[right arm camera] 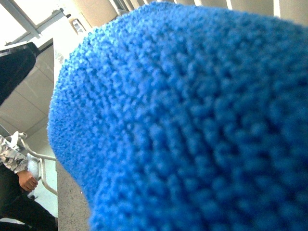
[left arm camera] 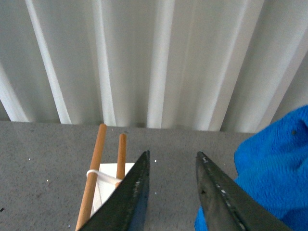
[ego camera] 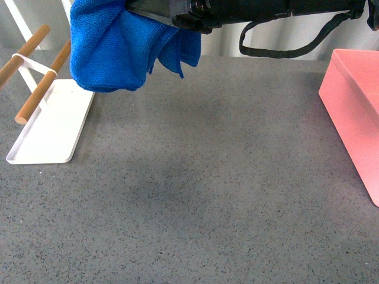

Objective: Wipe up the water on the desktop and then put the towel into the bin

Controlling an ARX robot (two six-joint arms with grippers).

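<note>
The desktop fills the front view, with the bin at its right edge. The towel hangs above the white tray, clamped by the right gripper. Only the left wrist view shows the left gripper, jaws parted and empty.

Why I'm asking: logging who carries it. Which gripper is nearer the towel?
Right. The right gripper is shut on the towel; the left gripper sits beside the towel, jaws open, holding nothing.
</note>
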